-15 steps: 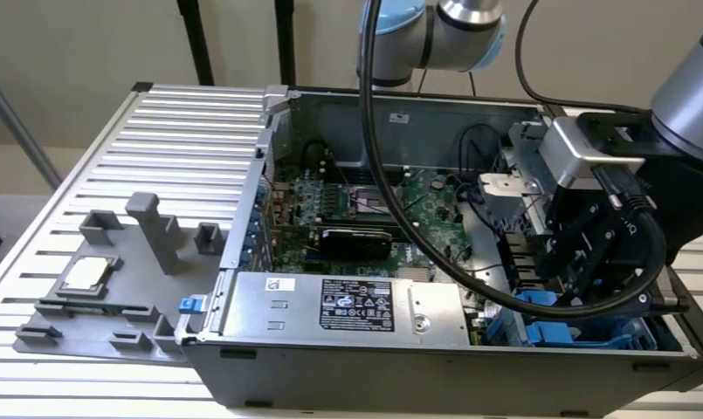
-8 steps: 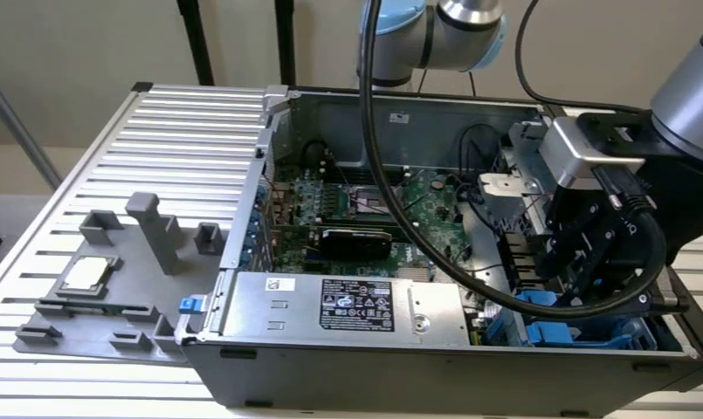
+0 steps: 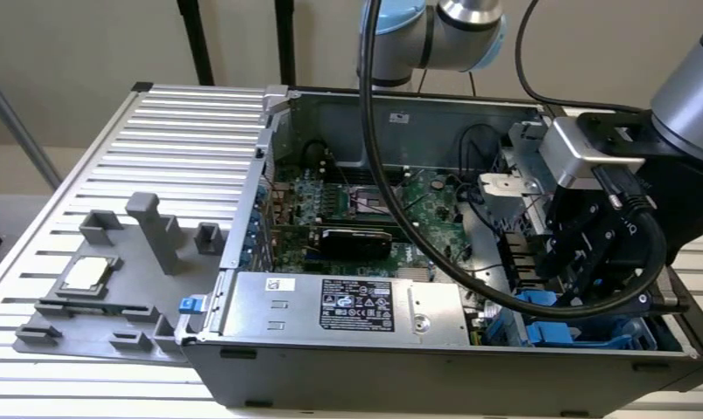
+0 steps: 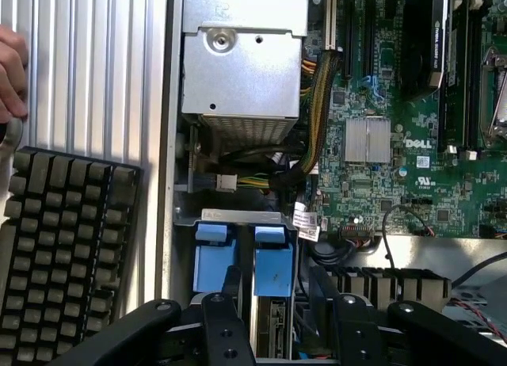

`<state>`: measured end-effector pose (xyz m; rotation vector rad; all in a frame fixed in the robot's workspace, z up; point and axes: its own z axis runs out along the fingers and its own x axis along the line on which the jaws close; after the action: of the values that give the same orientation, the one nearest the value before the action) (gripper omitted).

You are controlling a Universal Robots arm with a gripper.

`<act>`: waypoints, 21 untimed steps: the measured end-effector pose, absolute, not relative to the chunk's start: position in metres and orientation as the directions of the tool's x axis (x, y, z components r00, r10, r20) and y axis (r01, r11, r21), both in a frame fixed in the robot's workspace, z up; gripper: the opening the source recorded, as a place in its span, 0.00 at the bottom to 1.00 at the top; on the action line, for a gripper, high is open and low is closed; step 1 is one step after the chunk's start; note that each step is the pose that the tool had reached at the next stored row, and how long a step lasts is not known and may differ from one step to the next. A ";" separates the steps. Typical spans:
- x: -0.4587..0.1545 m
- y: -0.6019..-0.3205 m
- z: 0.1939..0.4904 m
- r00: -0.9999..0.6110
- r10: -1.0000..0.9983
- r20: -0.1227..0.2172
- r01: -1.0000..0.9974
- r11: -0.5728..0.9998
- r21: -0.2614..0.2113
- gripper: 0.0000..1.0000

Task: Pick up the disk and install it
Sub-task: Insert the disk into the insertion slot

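the gripper point(image 3: 578, 262) hangs inside the open computer case point(image 3: 444, 358), just past the end of the silver power supply box point(image 4: 242, 57). its fingers point(image 4: 230, 291) stand spread, straddling the disk point(image 4: 273, 267) (blue carrier edge up). the disk sits in the drive bay beside that box, next to a second blue carrier point(image 4: 214, 259). one finger is just beside the disk, the other stands apart.

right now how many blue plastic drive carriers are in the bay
2. One blue plastic carrier sits next to the silver case wall; the other is beside it, toward the green motherboard. More may be hidden deeper down.
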<state>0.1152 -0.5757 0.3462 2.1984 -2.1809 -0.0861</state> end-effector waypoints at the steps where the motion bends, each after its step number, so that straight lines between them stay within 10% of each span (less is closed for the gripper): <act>1: 0.115 -0.576 0.346 0.008 -1.000 -0.009 -0.997 -0.008 0.070 1.00; 9: 0.121 -0.574 0.372 0.008 -1.000 -0.009 -0.998 -0.008 0.070 1.00; 10: 0.122 -0.573 0.376 0.008 -1.000 -0.009 -0.997 -0.008 0.070 0.00; 21: 0.141 -0.560 0.404 0.008 -1.000 -0.009 -0.998 -0.008 0.070 0.00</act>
<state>0.1414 -0.5605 0.4041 2.1985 -2.1811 -0.0865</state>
